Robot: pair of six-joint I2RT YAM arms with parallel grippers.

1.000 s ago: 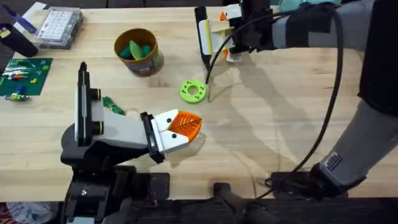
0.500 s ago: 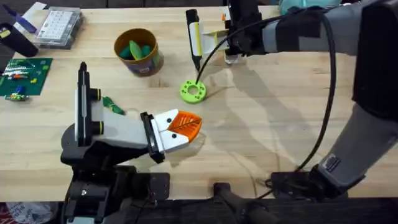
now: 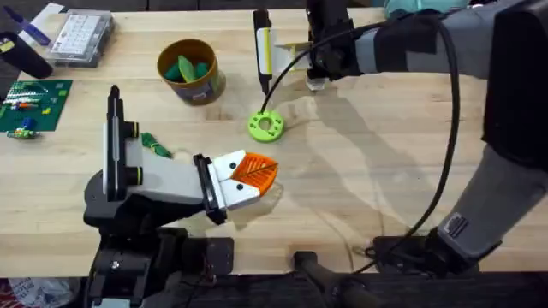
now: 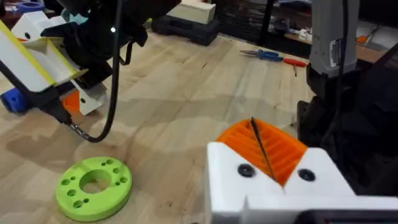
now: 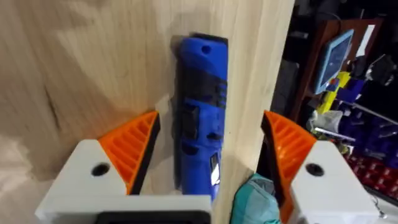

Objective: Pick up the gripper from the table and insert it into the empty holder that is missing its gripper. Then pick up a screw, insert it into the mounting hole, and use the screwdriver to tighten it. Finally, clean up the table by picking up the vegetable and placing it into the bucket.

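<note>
The blue screwdriver [image 5: 202, 81] lies flat on the table by its far edge. My right gripper [image 5: 211, 127] hangs over it, open, with one orange pad on each side and neither touching it. From overhead, the right gripper [image 3: 315, 73] sits at the far middle of the table. My left gripper [image 3: 255, 174] rests shut near the table's centre, its orange pads [image 4: 273, 140] pressed together with nothing between them. The dark green vegetable [image 3: 155, 144] lies beside the left arm. The yellow-tan bucket [image 3: 210, 84] stands behind it with green items inside. The loose gripper, holder and screw are out of view.
A lime-green ring disc [image 3: 265, 126] lies between the two grippers. A clear parts box [image 3: 81, 36] and a green circuit board [image 3: 30, 103] sit at the far left. A black cable [image 3: 287, 81] hangs from the right wrist toward the disc.
The right arm has moved only slightly at the far edge of the table. The left arm, disc, vegetable and bucket have not moved.
</note>
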